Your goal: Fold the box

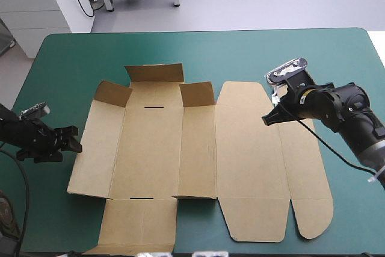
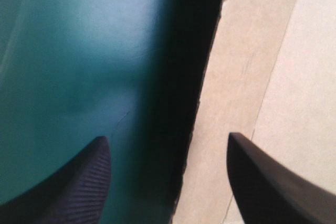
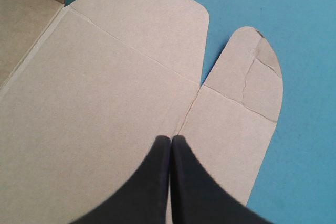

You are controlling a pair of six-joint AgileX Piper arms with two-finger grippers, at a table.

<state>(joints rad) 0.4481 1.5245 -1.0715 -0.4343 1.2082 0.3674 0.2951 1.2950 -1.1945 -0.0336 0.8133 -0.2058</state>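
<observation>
**Figure: side-wall fold, starting position.** The flat brown cardboard box (image 1: 180, 148) lies unfolded near the middle of the teal-green table cover (image 1: 72, 46), with its lid panels toward the right. The 3 short flaps (image 1: 155, 73) at its far edge stand partly raised, and the side panels are also tilted up.

The left gripper (image 1: 67, 139) sits low at the box's left edge with its 2 black fingers (image 2: 79, 187) apart. In the left wrist view, 1 finger is over the cover and the other over the left side panel (image 2: 273, 77), with the board's edge between them.

The right gripper (image 1: 266, 120) has its fingers pressed together into 1 point (image 3: 171, 139). It is poised over the crease beside the rounded lid tab (image 3: 252, 82). Contact with the board cannot be confirmed.

The step in hand is probably raising the left side panel. To do it well:
- Slide the lower finger fully under the edge before pinching.
- Grip near mid-length so that the panel turns evenly about its scored crease.
- Lift in an arc, not straight up.
- Let the right point press the lid down, so that the sheet does not slide or buckle.
</observation>
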